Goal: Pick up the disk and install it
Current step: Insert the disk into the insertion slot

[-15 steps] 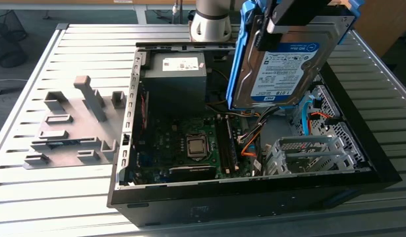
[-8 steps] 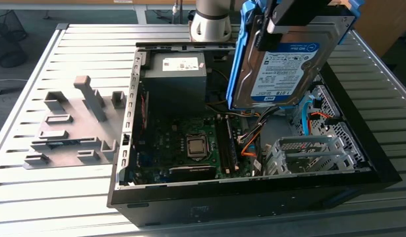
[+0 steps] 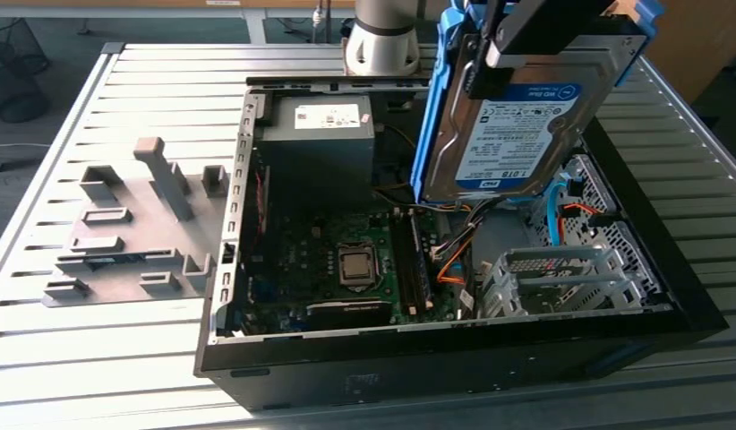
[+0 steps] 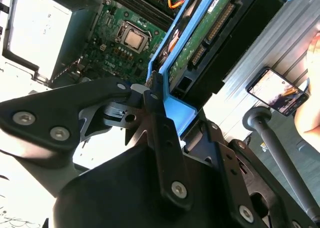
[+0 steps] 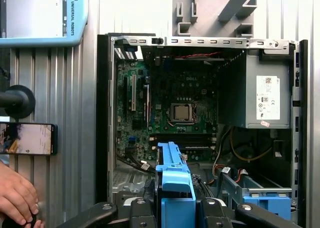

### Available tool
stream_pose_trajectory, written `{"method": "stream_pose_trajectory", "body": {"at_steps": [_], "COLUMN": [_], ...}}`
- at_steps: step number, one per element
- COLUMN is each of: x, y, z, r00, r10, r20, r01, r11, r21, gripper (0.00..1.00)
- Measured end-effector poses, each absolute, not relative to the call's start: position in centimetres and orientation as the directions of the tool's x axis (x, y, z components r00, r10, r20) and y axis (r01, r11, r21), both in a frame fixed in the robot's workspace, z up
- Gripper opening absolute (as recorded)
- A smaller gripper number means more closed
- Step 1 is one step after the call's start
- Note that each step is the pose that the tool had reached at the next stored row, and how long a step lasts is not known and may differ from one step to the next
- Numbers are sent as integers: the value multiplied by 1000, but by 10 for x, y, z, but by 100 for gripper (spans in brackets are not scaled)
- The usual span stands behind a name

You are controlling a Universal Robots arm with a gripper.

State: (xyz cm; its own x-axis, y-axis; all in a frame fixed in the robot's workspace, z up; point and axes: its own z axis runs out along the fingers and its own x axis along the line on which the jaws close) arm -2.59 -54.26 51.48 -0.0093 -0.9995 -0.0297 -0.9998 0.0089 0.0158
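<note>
Disk picked, held above open PC case.
Gripper clamped on its blue frame (disk nearly upright); install pending, needs aligning w/ drive bay.

The gripper hangs high, pointing down — its 2 fingers apparently clamped on the disk.

The light is harsh and uneven, and shadows are deep. In the exterior view the slatted table gleams pale toward 8 o'clock, the disk catches light at 1 o'clock, and the computer case holds deep shade inside. In the second wrist view the table burns out to white glare.
</note>
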Motion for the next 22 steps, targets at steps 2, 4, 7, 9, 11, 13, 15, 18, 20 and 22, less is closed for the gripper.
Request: {"method": "stream_pose_trajectory", "body": {"at_steps": [2,4,7,9,11,13,15,18,20,22], "x": [-26,-26,-26,-26,-26,-19,-11,-1,1,2], "y": [-543,-543,-543,-543,-543,-543,-543,-543,-545,-551], "z": [515,515,515,515,515,513,512,509,506,502], "r00": [-9,-9,-9,-9,-9,-9,-9,-9,-9,-9], "r10": [-1000,-1000,-1000,-1000,-1000,-1000,-1000,-1000,-1000,-1000], "r20": [-30,-30,-30,-30,-30,-30,-30,-30,-30,-30], "r01": [-1000,-1000,-1000,-1000,-1000,-1000,-1000,-1000,-1000,-1000], "r11": [9,9,9,9,9,9,9,9,9,9], "r21": [16,16,16,16,16,16,16,16,16,16], "gripper": [37,37,37,37,37,37,37,37,37,37]}}
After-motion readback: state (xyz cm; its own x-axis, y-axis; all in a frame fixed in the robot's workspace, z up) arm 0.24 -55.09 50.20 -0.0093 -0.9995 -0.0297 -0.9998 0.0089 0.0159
